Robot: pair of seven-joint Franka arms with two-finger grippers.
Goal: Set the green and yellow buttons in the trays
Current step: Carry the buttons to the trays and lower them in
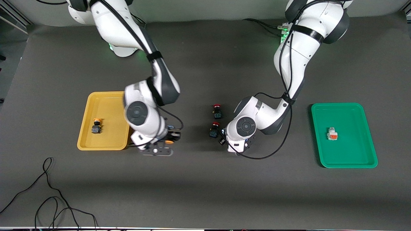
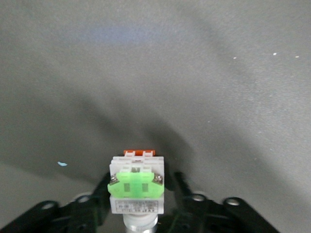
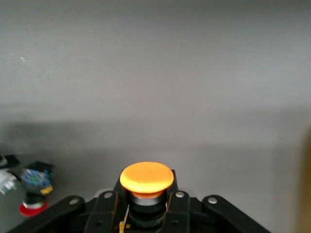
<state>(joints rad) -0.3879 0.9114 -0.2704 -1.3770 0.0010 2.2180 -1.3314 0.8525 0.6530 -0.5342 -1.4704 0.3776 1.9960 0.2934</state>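
Note:
My right gripper (image 1: 169,140) is shut on an orange-yellow capped button (image 3: 146,177) with a dark body, and holds it over the table beside the yellow tray (image 1: 106,146). The cap also shows in the front view (image 1: 168,141). A second orange-yellow capped button (image 1: 96,125) lies in that tray. My left gripper (image 2: 138,196) is closing on a pale grey-white button with a green face (image 2: 135,187), low over the mid table. In the front view the left hand (image 1: 237,145) hides this button. The green tray (image 1: 346,160) holds a grey-white button with an orange face (image 1: 332,133).
Two red-capped dark switches (image 1: 217,110) (image 1: 214,128) stand mid-table, right beside my left hand toward the right arm's end. One shows in the right wrist view (image 3: 33,194). Loose black cables (image 1: 48,199) lie near the table's front edge at the right arm's end.

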